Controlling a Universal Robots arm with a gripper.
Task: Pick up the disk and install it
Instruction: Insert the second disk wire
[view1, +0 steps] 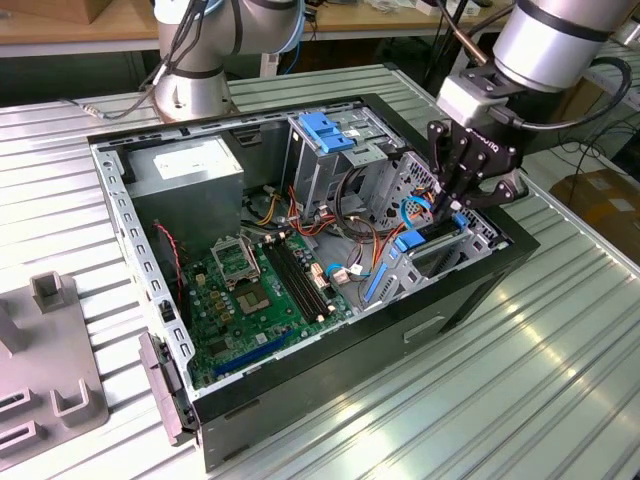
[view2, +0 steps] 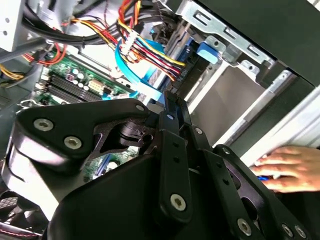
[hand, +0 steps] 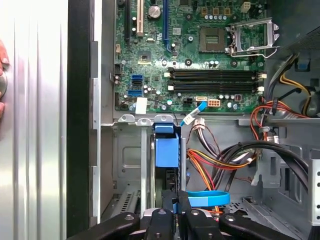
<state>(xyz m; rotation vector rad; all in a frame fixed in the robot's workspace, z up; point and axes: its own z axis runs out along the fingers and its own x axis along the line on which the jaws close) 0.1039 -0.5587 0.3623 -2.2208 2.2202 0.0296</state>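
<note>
First wrist view: the jaws (hand: 176, 216) are pressed together on the disk's (hand: 166, 152) upright edge, with the disk standing in its bay (hand: 131, 165) beside the motherboard (hand: 195, 55). Best pushed straight along the rails, clear of cables (hand: 215, 167).

I find my gripper (view1: 455, 205) at the top of the bay (view1: 440, 250) at the case's (view1: 330, 380) front corner. Cables (hand: 220, 160) crowd one side, the case wall the other. Room above the motherboard (view1: 260, 290) stays open.
</note>
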